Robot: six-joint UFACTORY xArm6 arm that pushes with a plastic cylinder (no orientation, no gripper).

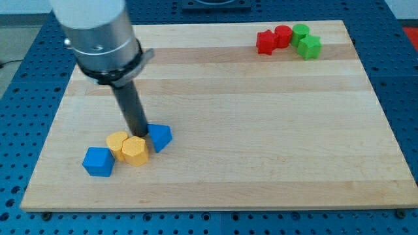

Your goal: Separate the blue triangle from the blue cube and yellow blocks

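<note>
The blue triangle lies at the lower left of the wooden board. Two yellow blocks sit just to its left: one nearly touches it, the other is beside that one. The blue cube lies further left, next to the yellow pair. My tip stands at the top edge of the cluster, between the yellow blocks and the blue triangle, touching or nearly touching them.
Two red blocks and two green blocks form a cluster at the board's top right corner. The board's left edge is near the blue cube.
</note>
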